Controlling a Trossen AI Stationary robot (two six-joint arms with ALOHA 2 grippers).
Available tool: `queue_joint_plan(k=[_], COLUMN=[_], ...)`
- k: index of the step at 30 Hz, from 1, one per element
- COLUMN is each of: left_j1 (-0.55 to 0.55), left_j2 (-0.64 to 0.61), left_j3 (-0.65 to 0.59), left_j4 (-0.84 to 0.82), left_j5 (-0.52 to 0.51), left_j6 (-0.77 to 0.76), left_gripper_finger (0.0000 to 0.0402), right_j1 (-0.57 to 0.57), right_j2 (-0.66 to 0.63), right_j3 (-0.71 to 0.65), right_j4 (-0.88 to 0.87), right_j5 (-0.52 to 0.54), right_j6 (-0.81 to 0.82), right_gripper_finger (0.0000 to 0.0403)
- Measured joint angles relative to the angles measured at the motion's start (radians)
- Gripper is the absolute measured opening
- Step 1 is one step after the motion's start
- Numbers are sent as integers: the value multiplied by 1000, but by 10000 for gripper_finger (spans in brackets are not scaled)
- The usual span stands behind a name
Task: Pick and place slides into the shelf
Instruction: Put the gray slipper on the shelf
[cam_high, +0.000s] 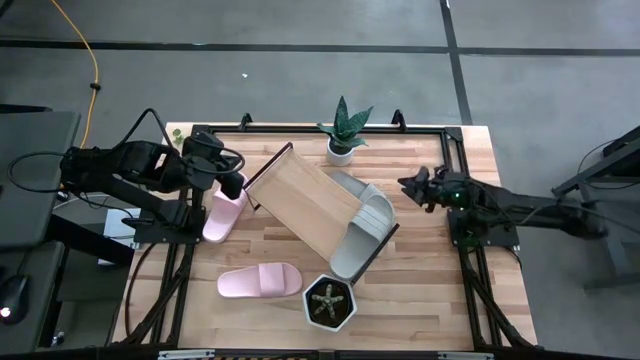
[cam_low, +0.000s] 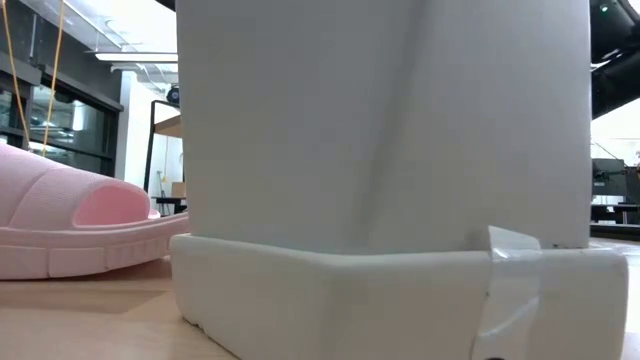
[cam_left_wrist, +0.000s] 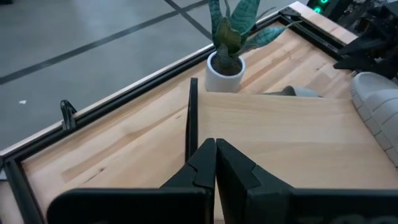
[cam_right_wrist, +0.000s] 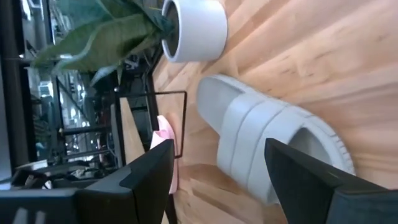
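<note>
The shelf (cam_high: 305, 200) lies slantwise in the middle of the table. Two grey slides (cam_high: 362, 225) lie side by side at its right end; the right wrist view shows one (cam_right_wrist: 273, 146) sole down. One pink slide (cam_high: 225, 212) lies by the shelf's left end, and another (cam_high: 260, 282) rests sole down near the front edge. My left gripper (cam_high: 237, 185) is shut at the shelf's left end frame (cam_left_wrist: 193, 118). My right gripper (cam_high: 412, 186) stands open just right of the grey slides, with nothing between its fingers (cam_right_wrist: 155, 168). My left gripper (cam_left_wrist: 216, 155) has its shut fingertips over the left edge of the shelf's board (cam_left_wrist: 261, 124), beside the black end frame. I cannot tell whether they touch it.
A potted plant in a round white pot (cam_high: 343, 140) stands at the far edge behind the shelf. A small plant in a white hexagonal pot (cam_high: 330, 303) stands near the front edge and fills the low view (cam_low: 380, 150). A black frame (cam_high: 455, 135) borders the table.
</note>
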Motion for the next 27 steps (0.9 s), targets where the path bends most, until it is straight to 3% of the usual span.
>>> queue_joint_plan(k=[6, 16, 27], left_j1=[0, 0, 0], left_j2=[0, 0, 0], left_j3=[0, 0, 0], left_j4=[-22, -30, -29], left_j5=[16, 68, 68], left_j6=[0, 0, 0], left_gripper_finger=[1, 1, 1], right_j1=[123, 281, 325], right_j2=[123, 187, 264], right_j3=[0, -36, -119], right_j4=[88, 163, 296], right_j5=[126, 237, 278], right_j6=[72, 254, 353], right_gripper_finger=[240, 240, 240])
